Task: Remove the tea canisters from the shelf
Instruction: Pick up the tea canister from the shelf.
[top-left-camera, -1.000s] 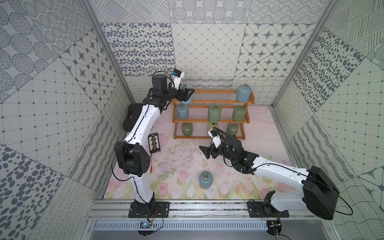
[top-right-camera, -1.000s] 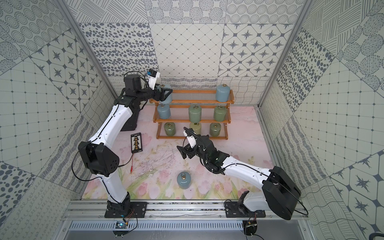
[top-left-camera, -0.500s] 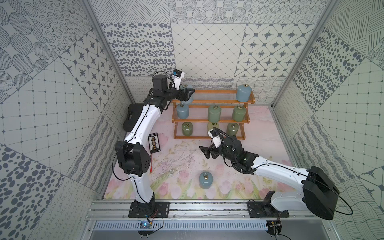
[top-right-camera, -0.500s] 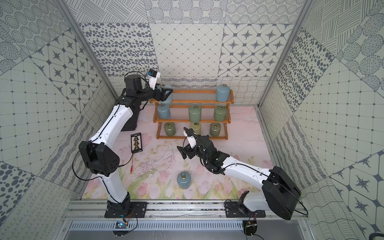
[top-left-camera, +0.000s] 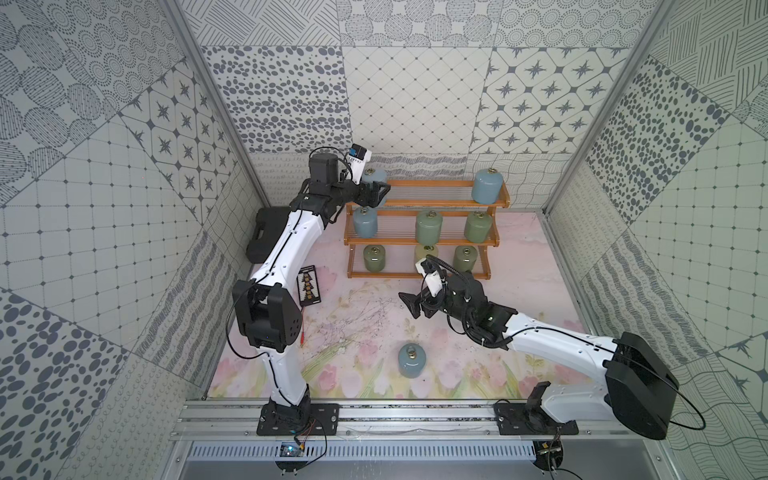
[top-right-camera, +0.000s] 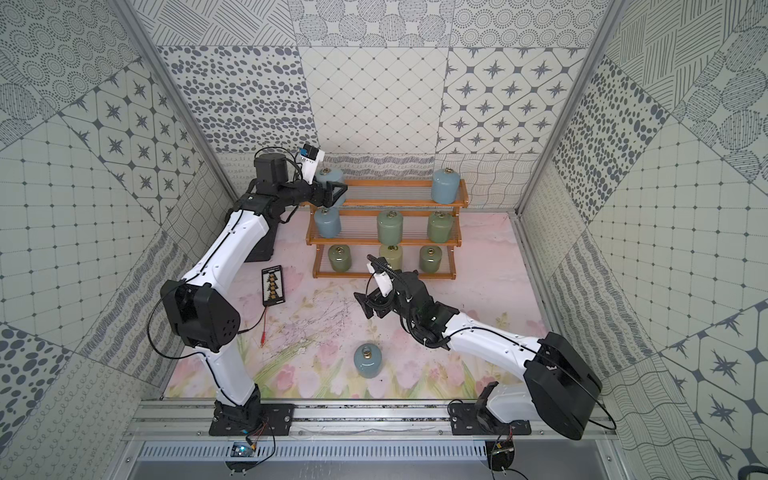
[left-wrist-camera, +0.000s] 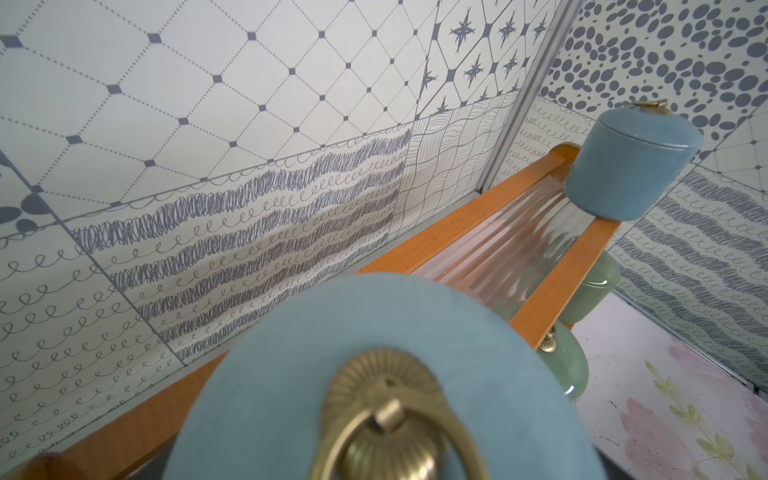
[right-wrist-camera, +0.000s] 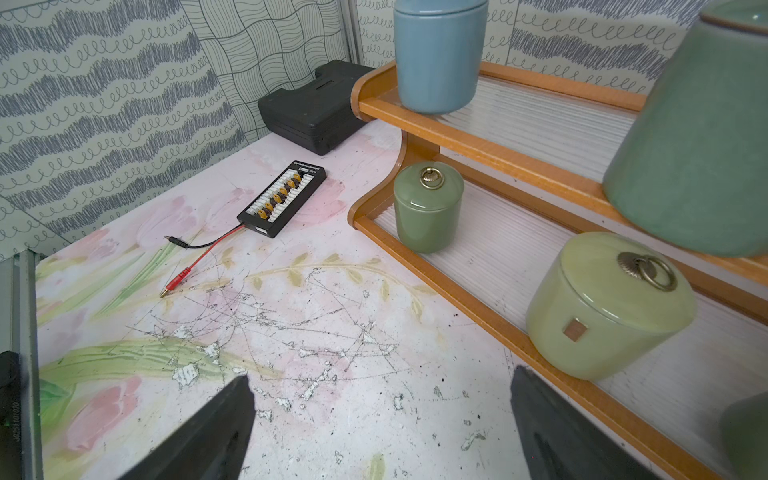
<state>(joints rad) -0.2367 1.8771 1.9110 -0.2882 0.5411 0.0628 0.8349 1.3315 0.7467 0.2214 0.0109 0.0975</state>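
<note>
- Left pincer: its jaws stand on either side of the end blue jar, at the left end of the shelf's top step. Whether they press on it cannot be told (the wrist view shows only the top of that jar, close under the camera).
- Left arm: raised from its base and stretched back, with the wrist level with the top step.
- Right pincer: spread wide and holding nothing, above the table just in front of the bottom step and near the cream jar.
- Right arm: low and stretched across the table toward the middle.
- Other jars: a far blue jar on the top step; one blue and two green on the middle step; a green one on each side of the cream jar on the bottom step.
- Lone blue jar: upright on the table, well apart from the shelf.
</note>
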